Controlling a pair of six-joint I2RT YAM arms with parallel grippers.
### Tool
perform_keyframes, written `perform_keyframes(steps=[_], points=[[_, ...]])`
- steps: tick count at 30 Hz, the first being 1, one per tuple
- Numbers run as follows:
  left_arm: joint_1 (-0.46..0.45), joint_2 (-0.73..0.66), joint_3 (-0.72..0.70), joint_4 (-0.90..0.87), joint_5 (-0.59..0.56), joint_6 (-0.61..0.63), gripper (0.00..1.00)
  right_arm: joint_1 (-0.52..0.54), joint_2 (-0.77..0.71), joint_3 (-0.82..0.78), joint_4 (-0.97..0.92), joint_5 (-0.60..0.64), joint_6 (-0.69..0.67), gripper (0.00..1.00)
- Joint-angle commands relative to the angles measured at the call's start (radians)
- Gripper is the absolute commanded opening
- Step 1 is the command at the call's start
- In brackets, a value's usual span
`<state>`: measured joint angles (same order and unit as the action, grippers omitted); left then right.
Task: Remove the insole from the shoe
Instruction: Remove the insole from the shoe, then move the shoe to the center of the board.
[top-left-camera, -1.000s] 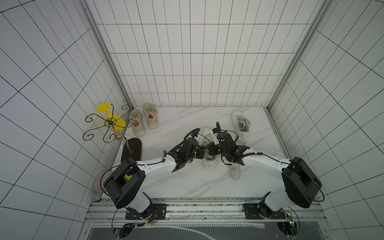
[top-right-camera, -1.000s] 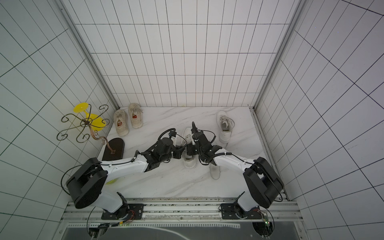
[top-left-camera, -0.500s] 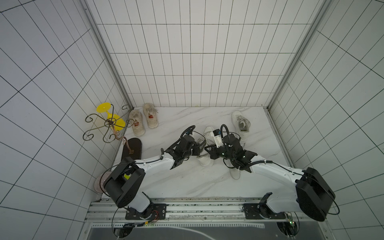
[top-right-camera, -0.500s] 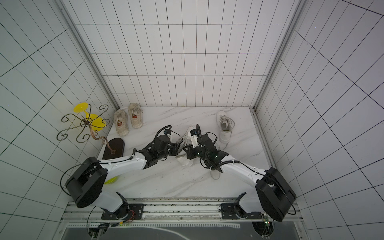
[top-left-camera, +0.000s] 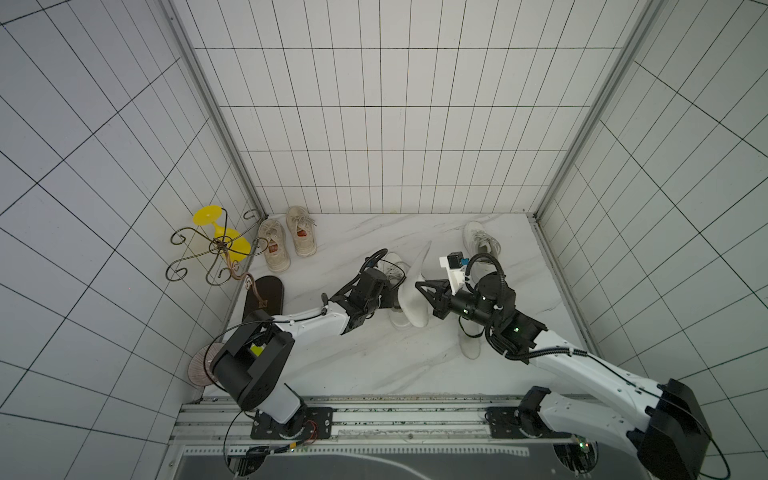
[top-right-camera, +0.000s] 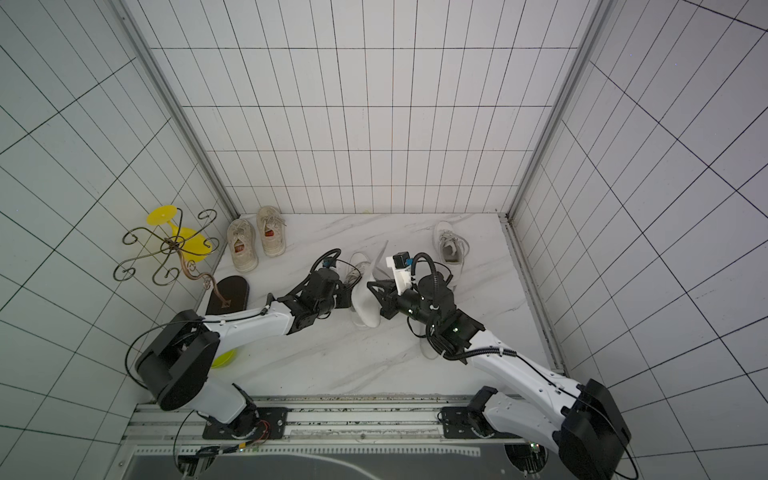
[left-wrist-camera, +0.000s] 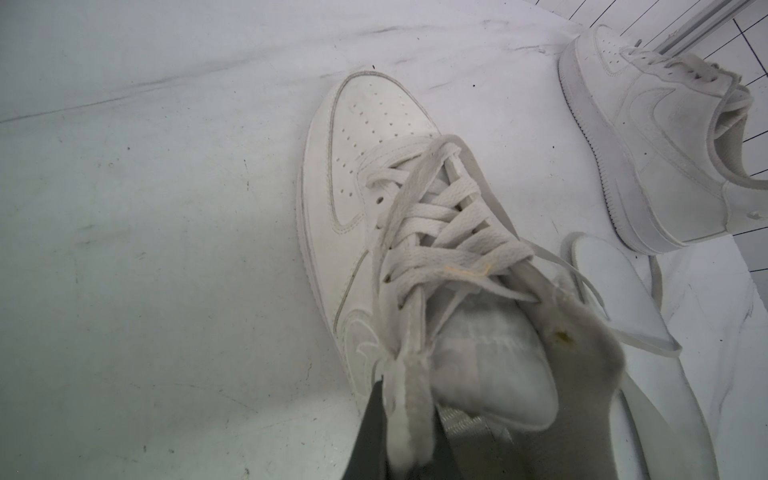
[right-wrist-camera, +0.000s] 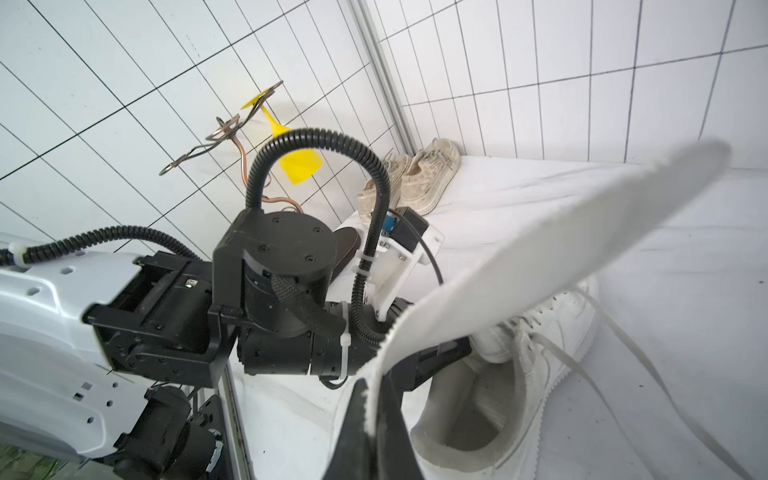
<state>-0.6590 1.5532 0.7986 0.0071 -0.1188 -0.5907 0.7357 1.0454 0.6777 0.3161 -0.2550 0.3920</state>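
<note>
- right fingers (right-wrist-camera: 351, 449) clamp the white insole (right-wrist-camera: 540, 257), held tilted above the shoe (left-wrist-camera: 374, 137);
- left fingers (left-wrist-camera: 370, 432) pinch the shoe's collar edge; shoe sits on the desk (top-left-camera: 374, 361)

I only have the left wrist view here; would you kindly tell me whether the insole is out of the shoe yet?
Observer: Yes, the right gripper is shut on the insole and holds it raised, clear of the shoe.
Operator: Thank you. What else is nearby that I cannot see?
Observer: A pair of beige shoes sits in the far corner, untouched.
</note>
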Motion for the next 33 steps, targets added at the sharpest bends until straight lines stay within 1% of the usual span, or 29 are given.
perform_keyframes(steps=[1, 4, 7, 12, 15, 19, 23, 27, 30, 33], points=[[0.012, 0.012, 0.007, -0.046, -0.058, 0.013, 0.0, 0.004, -0.048, -0.033, -0.047, 0.101, -0.042, 0.0], [0.016, 0.013, 0.017, -0.033, -0.038, 0.021, 0.0, 0.0, -0.096, -0.03, -0.134, 0.217, -0.049, 0.0], [0.016, 0.043, 0.071, -0.037, 0.003, 0.013, 0.0, -0.005, -0.149, -0.023, -0.235, 0.359, -0.053, 0.0], [0.014, 0.147, 0.227, -0.017, 0.078, -0.01, 0.0, -0.011, -0.264, -0.015, -0.364, 0.55, -0.029, 0.0], [0.01, 0.238, 0.358, -0.017, 0.105, -0.007, 0.0, -0.011, -0.327, -0.02, -0.427, 0.619, 0.004, 0.0], [0.003, 0.357, 0.54, -0.024, 0.136, 0.032, 0.0, -0.012, -0.379, -0.043, -0.499, 0.652, 0.041, 0.0], [0.002, 0.484, 0.73, -0.081, 0.125, 0.079, 0.0, -0.011, -0.429, -0.071, -0.551, 0.642, 0.073, 0.0], [-0.002, 0.613, 0.897, -0.145, 0.144, 0.106, 0.0, -0.012, -0.471, -0.091, -0.583, 0.637, 0.097, 0.0], [-0.012, 0.687, 0.991, -0.157, 0.157, 0.101, 0.0, -0.01, -0.489, -0.107, -0.586, 0.637, 0.106, 0.0], [-0.032, 0.748, 1.063, -0.138, 0.117, 0.103, 0.0, -0.011, -0.49, -0.113, -0.596, 0.638, 0.116, 0.0]])
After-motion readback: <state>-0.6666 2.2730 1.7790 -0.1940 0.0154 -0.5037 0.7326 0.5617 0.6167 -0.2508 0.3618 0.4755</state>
